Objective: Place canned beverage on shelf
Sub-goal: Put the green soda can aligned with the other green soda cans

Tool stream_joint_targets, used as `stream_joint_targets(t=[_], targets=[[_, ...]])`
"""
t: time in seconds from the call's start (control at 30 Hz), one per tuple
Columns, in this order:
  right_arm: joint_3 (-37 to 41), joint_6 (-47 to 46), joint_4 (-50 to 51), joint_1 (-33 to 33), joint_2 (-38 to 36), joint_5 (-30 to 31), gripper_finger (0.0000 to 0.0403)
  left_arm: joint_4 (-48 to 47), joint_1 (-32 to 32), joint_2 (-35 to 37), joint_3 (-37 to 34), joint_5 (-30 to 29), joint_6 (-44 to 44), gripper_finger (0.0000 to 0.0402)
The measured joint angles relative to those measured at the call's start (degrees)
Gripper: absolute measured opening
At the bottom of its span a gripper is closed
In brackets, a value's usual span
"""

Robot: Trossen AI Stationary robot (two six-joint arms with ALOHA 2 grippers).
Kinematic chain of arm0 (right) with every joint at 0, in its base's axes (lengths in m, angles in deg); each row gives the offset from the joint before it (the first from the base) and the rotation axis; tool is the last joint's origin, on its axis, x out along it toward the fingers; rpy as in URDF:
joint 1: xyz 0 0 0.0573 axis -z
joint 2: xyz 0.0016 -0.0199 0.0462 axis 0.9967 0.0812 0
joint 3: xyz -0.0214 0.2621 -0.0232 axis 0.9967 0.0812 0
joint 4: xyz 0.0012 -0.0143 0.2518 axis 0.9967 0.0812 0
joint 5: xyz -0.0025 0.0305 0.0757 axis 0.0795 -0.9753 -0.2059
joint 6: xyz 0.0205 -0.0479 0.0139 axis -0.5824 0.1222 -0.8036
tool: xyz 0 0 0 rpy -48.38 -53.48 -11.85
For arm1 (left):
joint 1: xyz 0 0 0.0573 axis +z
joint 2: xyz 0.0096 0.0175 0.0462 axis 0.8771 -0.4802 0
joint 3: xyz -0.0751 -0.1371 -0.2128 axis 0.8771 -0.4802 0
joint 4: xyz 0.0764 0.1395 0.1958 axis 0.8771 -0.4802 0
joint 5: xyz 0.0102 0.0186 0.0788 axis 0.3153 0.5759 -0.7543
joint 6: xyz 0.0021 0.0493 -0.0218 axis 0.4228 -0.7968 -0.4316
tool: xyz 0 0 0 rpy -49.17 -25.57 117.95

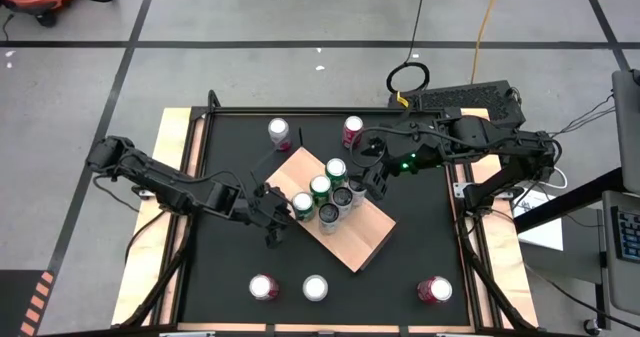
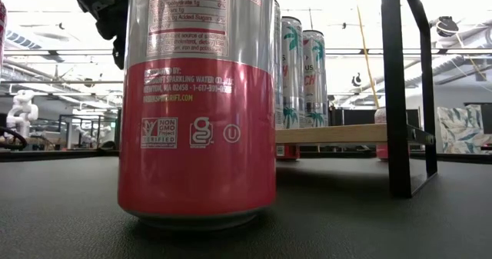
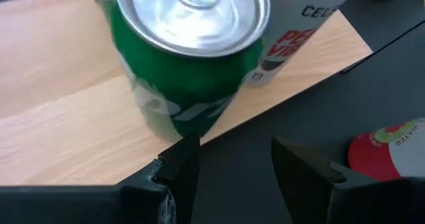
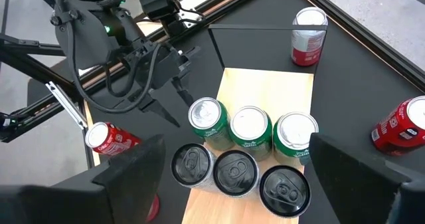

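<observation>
The shelf (image 1: 355, 242) is a light-tan board lying slantwise at the table's middle. On it stand three green cans (image 1: 320, 187) in a row and three dark-topped cans (image 1: 343, 198) beside them. They also show in the right wrist view, green (image 4: 250, 131) and dark-topped (image 4: 234, 171). My left gripper (image 1: 283, 215) is open and empty, just off the shelf's left edge. Its fingers (image 3: 179, 164) stand short of the nearest green can (image 3: 189, 58). My right gripper (image 4: 232, 184) is wide open over the right end of the can rows and touches nothing.
Loose cans stand on the black table: two at the far side (image 1: 279, 131) (image 1: 353, 129) and three along the near edge (image 1: 264, 287) (image 1: 315, 287) (image 1: 435, 290). A red can (image 2: 196, 97) fills the low view, with a black corner rod (image 2: 396, 90) beside it.
</observation>
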Motion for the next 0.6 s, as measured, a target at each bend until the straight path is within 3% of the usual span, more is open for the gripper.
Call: stream_joint_targets(t=[0.6], targets=[[0.01,0.47,0.02,0.0,0.0,0.0,0.035,3.66,0.08,-3.9,0.02,-3.03,2.92,0.0186]])
